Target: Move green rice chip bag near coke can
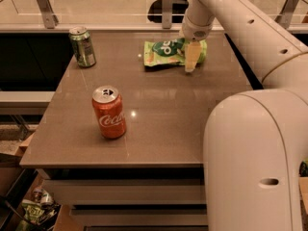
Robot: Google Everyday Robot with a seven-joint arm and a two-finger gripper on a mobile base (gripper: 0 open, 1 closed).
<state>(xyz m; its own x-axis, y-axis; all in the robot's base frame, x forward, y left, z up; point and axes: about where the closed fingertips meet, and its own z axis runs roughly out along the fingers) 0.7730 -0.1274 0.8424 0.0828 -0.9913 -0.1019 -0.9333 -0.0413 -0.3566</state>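
Look first at the gripper [191, 57], far behind the coke can [109, 113] and off to its right. Points down, right at the right end of the green rice chip bag [166, 52], partly in front of it. Cannot tell how wide open, and cannot tell if holding the bag or only touching it. Hangs from a thick white arm [231, 18] coming in from much farther right than the coke can. Next, find the green rice chip bag lying flat, far behind the coke can and a bit to its right, well apart from it. Shows light green with a dark green logo and orange chips. Then see the coke can itself, standing upright, red-orange with white writing and a silver top. Spot a green soda can [82, 46] far behind the coke can and a little to its left, also upright. Under the coke can, see a brown table [159, 129]. Right of the coke can, nearer the camera, see a big round white robot part [250, 162].
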